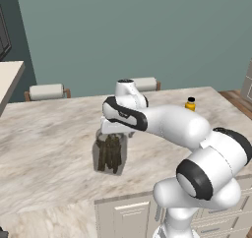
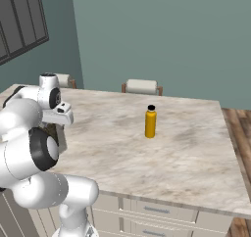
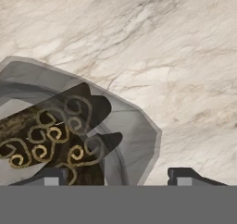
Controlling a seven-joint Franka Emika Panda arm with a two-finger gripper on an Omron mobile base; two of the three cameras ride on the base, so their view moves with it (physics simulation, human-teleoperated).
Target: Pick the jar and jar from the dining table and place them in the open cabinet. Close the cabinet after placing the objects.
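The larger jar (image 1: 110, 153) of clear glass, holding dark brown sticks, stands on the dining table (image 1: 49, 133) with its beige marbled top. My gripper (image 1: 114, 133) hangs straight down just over the jar's mouth. In the hand view the jar (image 3: 69, 130) lies at the lower left, and my gripper (image 3: 118, 177) is open, with one fingertip (image 3: 51, 176) over the jar's inside and the other outside its right rim. The small jar with olive-green contents is out of view.
A yellow bottle (image 2: 150, 122) with a black cap stands further along the table (image 2: 186, 148), well apart from the jar. Two chairs (image 1: 47, 91) (image 1: 145, 83) sit at the far edge. Low drawer units (image 2: 157, 211) lie under the near edge.
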